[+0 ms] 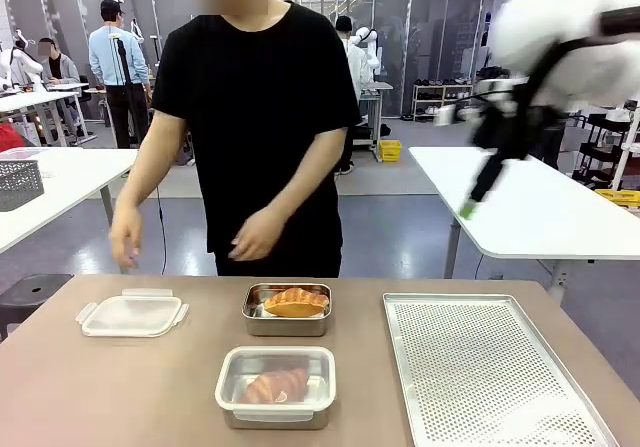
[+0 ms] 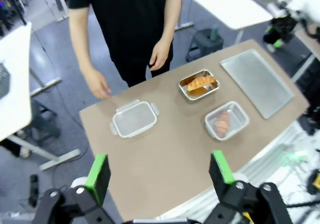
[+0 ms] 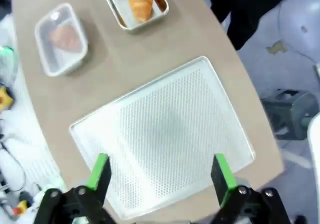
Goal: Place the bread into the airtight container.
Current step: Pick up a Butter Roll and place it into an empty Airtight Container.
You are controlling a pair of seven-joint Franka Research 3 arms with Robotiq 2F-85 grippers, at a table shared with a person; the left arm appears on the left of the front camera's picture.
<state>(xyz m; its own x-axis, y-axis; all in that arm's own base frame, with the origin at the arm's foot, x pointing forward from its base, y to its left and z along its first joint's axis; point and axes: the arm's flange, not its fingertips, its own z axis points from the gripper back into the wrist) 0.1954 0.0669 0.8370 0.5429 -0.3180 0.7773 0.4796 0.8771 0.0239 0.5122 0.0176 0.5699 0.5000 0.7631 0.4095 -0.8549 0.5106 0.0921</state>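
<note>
On desk centre: bread [image 1: 296, 301] in open steel tin [image 1: 254, 319]; lidded container [image 1: 276, 387] nearer, spare lid [image 1: 132, 314] left. Both claws, left claw [image 2: 159, 173] and right claw [image 3: 161, 174], wide open, empty, high. Risk: the sealed lid would block any placing.

Motion-blurred at two o'clock in the front view: right arm [image 1: 570, 37] and right gripper [image 1: 470, 205], finger shapes smeared beyond reading. Veiled by a cloudy lid [image 1: 276, 375] at six o'clock: bread [image 1: 275, 385] in the near container [image 1: 275, 416], outline soft. Cut off by the bottom edge in the front view: perforated tray [image 1: 480, 367]; cropped at the top edge in the right wrist view: far tin [image 3: 120, 11].
</note>
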